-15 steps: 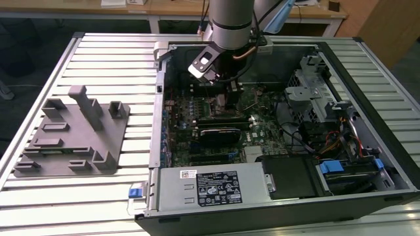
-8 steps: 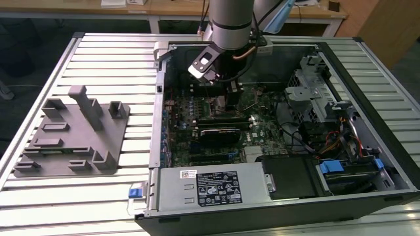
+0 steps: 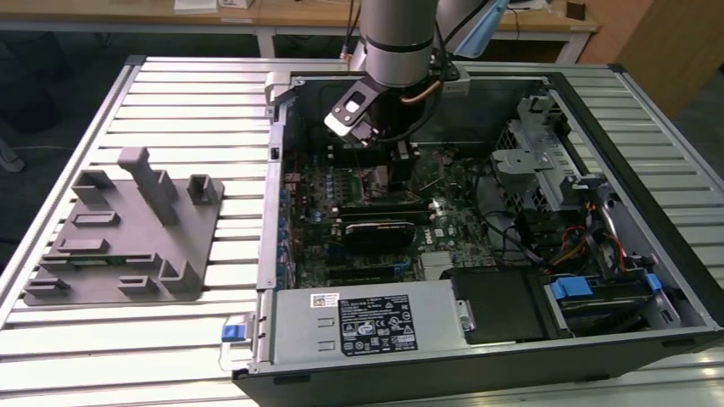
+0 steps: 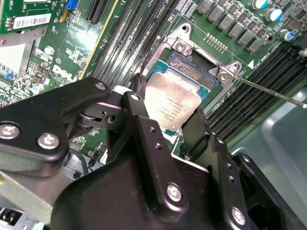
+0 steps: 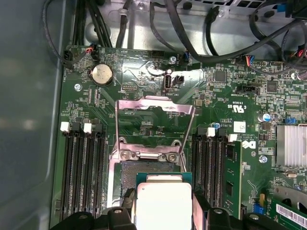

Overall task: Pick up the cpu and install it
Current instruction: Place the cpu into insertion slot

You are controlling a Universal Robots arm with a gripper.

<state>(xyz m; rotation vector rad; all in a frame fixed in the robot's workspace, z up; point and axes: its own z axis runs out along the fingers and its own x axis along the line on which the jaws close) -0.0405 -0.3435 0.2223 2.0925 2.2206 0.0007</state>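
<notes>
Lying on slatted silver metal table (image 3: 192,102): grey plastic fixture tray (image 3: 114,246) at the exterior view's left, open black computer case (image 3: 476,369) just beside it at the right. Hanging inside the case, black two-finger gripper (image 4: 165,106) pinching flat square silver-topped cpu (image 4: 177,96) by opposite edges, partly over square black-framed socket (image 5: 144,167). Flanking the socket on both sides, long black memory slots (image 5: 81,167).

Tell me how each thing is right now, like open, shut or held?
cpu: gripped by its edges, held just over the socket.
end effector: shut on the cpu.
socket: uncovered, part of its contacts showing.
load plate: flipped up, open.
socket lever: unlatched, swung out to the side.
computer case: lying on its side, open at the top.
</notes>
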